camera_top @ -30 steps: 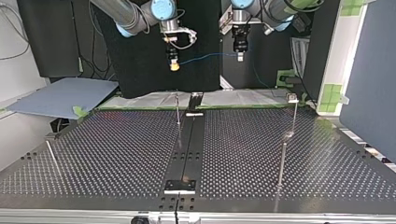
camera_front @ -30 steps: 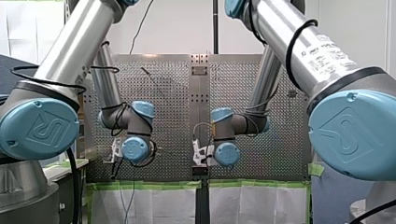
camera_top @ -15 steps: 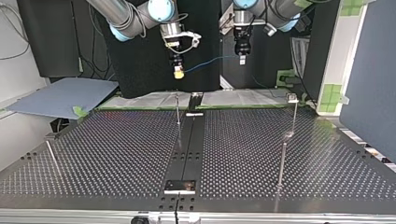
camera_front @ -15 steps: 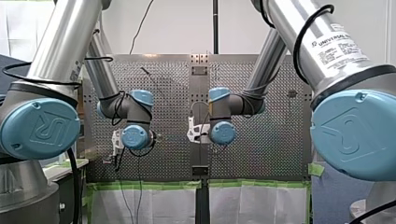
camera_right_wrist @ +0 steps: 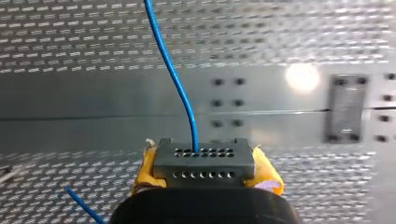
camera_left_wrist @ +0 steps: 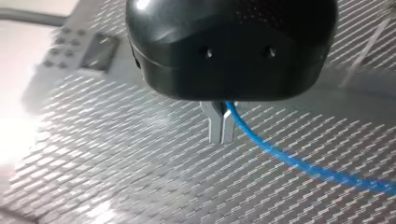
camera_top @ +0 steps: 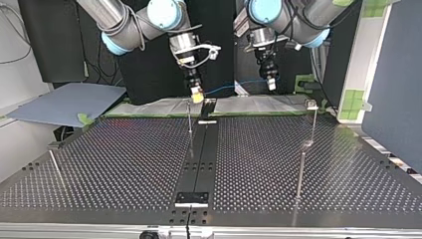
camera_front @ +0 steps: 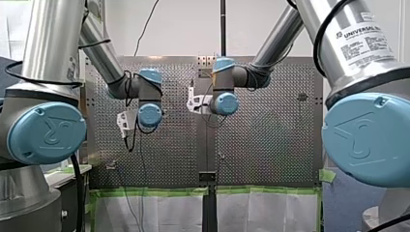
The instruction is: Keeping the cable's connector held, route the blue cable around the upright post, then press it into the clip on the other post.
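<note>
Thin blue cable (camera_top: 224, 89) was strung in a shallow sag above the perforated table's (camera_top: 124, 164) far edge, its grey hole-studded connector (camera_right_wrist: 204, 161) was clamped between my right gripper's (camera_top: 197, 96) yellow pads (camera_right_wrist: 145, 169), the cable was nipped farther along by my left gripper's (camera_top: 271, 84) closed metal fingers (camera_left_wrist: 215, 125), upright post (camera_top: 189, 117) was seen near the connector in the top view

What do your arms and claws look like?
My left arm and right arm: silver tubes, pale blue joint caps, black cables; the right bears a Universal Robots label. My left gripper is black with metal fingers; my right gripper has yellow pads.
</note>
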Available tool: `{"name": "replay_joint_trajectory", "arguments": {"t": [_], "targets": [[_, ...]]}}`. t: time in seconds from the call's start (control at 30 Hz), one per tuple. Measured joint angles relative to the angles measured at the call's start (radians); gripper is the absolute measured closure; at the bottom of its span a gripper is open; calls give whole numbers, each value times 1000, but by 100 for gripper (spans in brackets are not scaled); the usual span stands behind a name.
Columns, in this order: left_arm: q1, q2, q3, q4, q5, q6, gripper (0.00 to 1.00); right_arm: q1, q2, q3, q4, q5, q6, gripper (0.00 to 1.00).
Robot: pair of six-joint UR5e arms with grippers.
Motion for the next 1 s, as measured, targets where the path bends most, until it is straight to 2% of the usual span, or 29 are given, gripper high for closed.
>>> {"name": "replay_joint_trajectory", "arguments": {"t": [0.13,0.27,0.5,0.67,0.87,1.0], "targets": [[34,43,43,-43,-6,-1,100,-7,-33,-44,42,-4,5,100],[75,86,86,-86,26,-6,100,-13,-39,-83,62,-12,12,100],[151,161,138,-162,100,-13,100,-18,-38,-156,97,-53,18,100],[202,212,168,-213,150,-14,100,-24,-30,-200,115,-72,40,100],[260,272,213,-273,188,-24,100,-17,-15,-254,152,-100,49,100],[282,309,248,-309,208,-27,100,-15,-12,-294,177,-111,49,100]]}}
